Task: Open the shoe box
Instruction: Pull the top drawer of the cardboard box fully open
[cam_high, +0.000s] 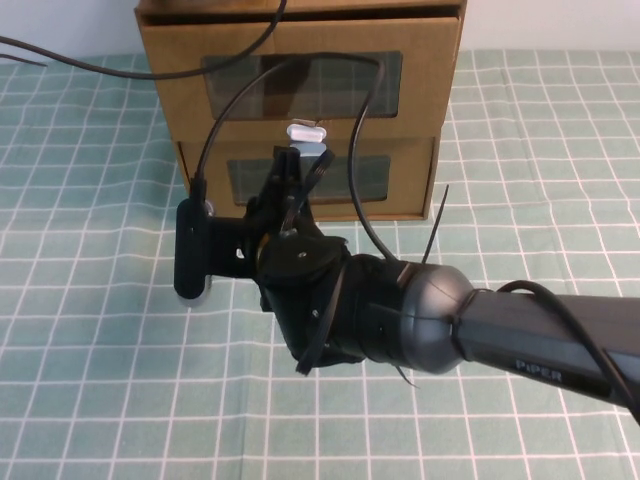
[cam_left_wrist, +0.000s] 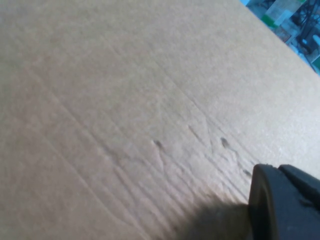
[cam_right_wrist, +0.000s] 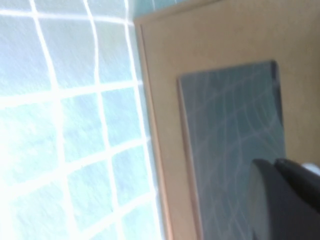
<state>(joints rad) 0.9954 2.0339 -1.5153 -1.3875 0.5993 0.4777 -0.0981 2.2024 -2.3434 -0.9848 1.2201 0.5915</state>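
- Shoe box (cam_high: 300, 60) of brown cardboard at upper centre of the high view, standing on the worktop (cam_high: 90, 350) with its green checked cloth.
- Two drawer fronts stacked one above the other, each with a dark window (cam_high: 250, 180).
- Small white pull tabs (cam_high: 307, 131) at centre front, between the two windows.
- Both drawer fronts apparently in place, no gap visible.
- Right arm (cam_high: 540, 345) stretched in from the lower right of the frame towards the box front.
- Right gripper (cam_high: 292, 165) at the middle of the box front, just below the white pull tabs, closed with its tips right at the lower one; an actual pinch on that tab not clear enough to confirm.
- Close against the box in the right wrist view: cardboard edge, one window and checked cloth beside it.
- Left gripper (cam_left_wrist: 285, 205) visible in the left wrist view only, close over a plain cardboard surface; open or closed cannot be told.
- Black cables (cam_high: 360, 190) looping across the box front above the right arm.
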